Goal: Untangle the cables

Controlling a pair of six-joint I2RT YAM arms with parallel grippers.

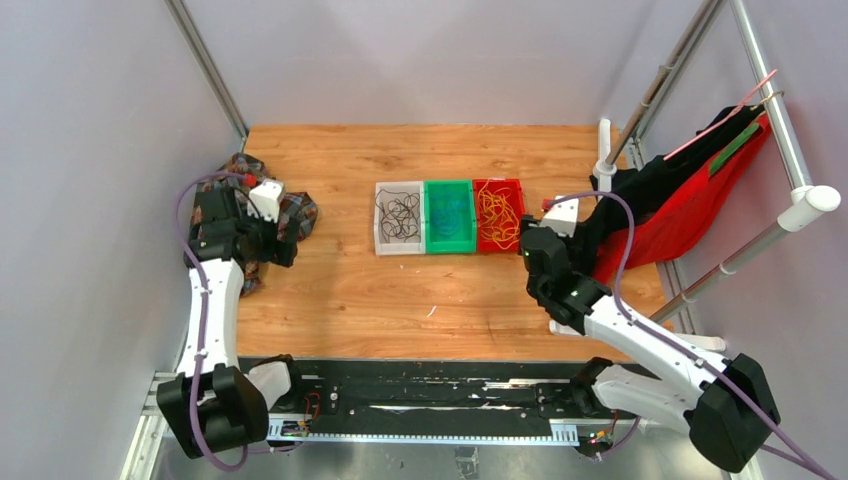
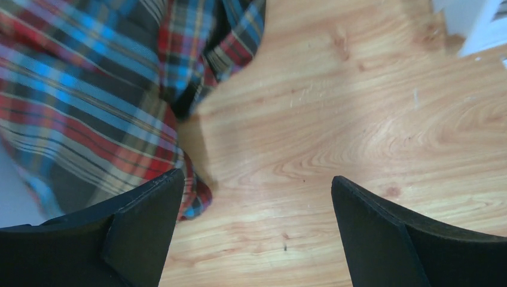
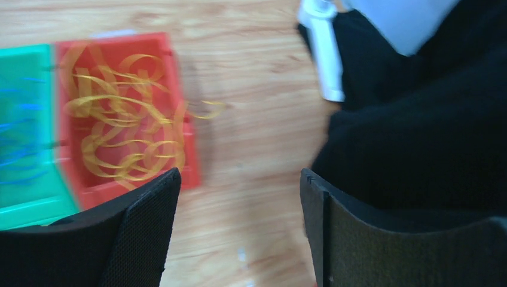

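The left gripper (image 2: 257, 197) stood wide and empty beside a plaid cloth (image 2: 89, 89). The right gripper (image 3: 239, 191), wide too, was near the red bin (image 3: 113, 43). The cables (image 1: 497, 216) lay sorted by colour in bins, so probably only one overhanging yellow loop (image 3: 206, 110) needed tucking in.

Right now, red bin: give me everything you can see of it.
The red bin is a small rectangular open-top tray, plastic by its look, the rightmost of three in a row at mid-table. It sits flat on the wooden table, its left wall against the green bin. Loose yellow cables fill it in a tangle. In the blurred right wrist view, one loop spills over its right wall.
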